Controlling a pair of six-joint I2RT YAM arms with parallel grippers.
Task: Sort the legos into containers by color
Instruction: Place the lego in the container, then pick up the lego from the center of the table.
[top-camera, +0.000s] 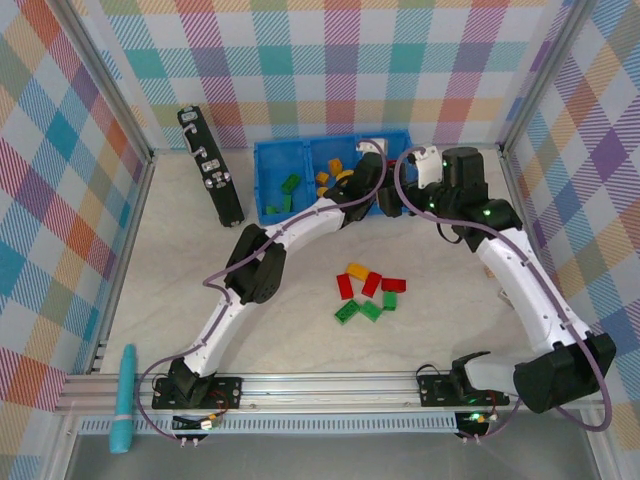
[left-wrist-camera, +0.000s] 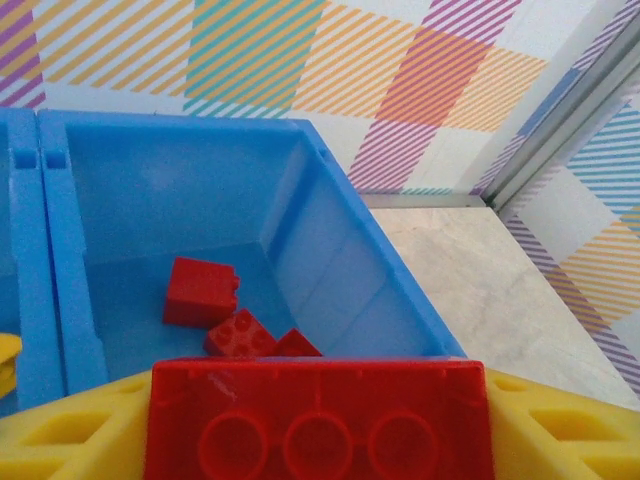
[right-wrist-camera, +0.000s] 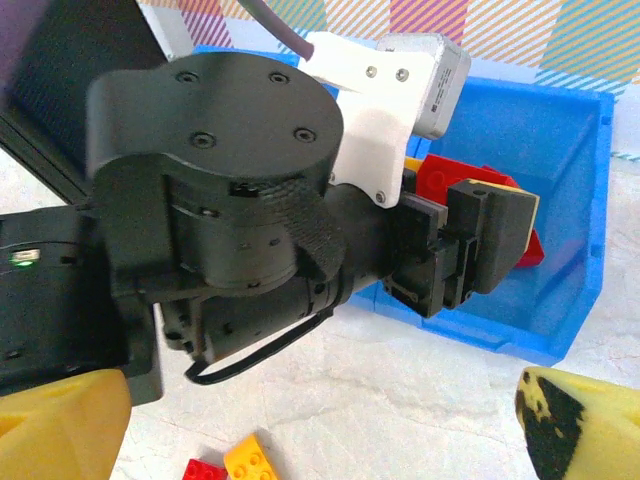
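In the left wrist view a long red lego sits between my left gripper's yellow fingers, underside facing the camera. My left gripper hangs over the right compartment of the blue containers bin, where red legos lie on the floor. Green legos fill the left compartment and orange ones the middle. Several red, green and yellow legos lie loose on the table. My right gripper stands open just right of the left wrist, nothing between its fingers.
A black device with white buttons lies left of the bin. From the right wrist camera the left arm's black wrist looms close in front, with a yellow lego on the table below. A teal tool rests outside the table's front left corner.
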